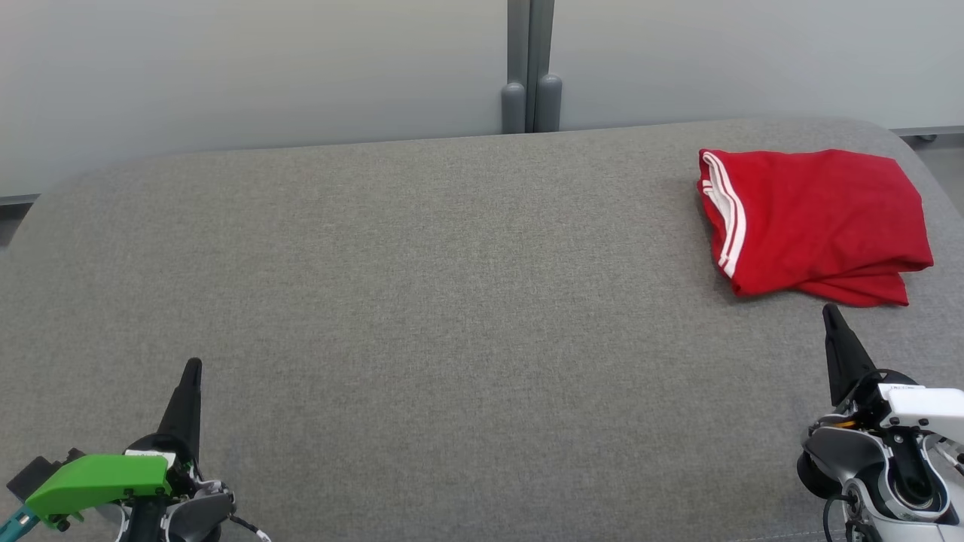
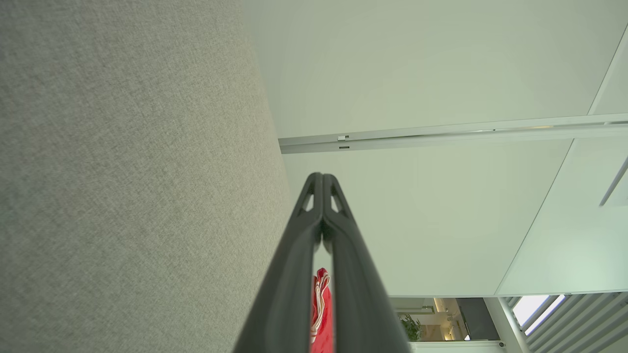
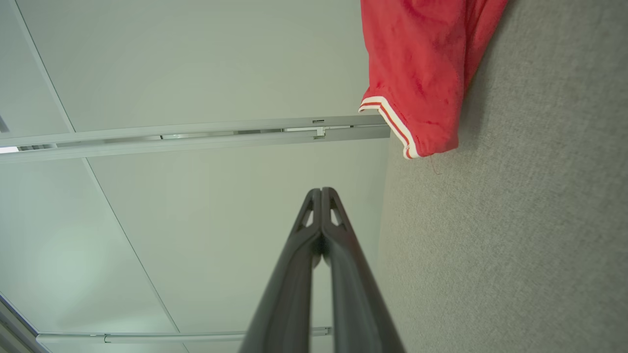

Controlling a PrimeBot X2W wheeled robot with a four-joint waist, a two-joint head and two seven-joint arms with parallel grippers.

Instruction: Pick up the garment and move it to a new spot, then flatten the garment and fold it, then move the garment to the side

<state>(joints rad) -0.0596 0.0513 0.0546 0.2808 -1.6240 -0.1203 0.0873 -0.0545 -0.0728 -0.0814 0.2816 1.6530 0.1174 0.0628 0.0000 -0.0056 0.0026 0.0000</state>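
A wide surface (image 1: 422,286) covered in gray woven fabric is spanning the head view from side to side, with its far corners rounding off. One red garment (image 1: 817,218) is lying directly on it at the far right, close to the rounded corner. The garment is resting folded in flat layers, and its white-striped edge is facing the middle of the surface.

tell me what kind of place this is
Probably an office or lab: a grey fabric-covered surface against pale partition panels, a folded red garment on it, and a lit room with a plant beyond.
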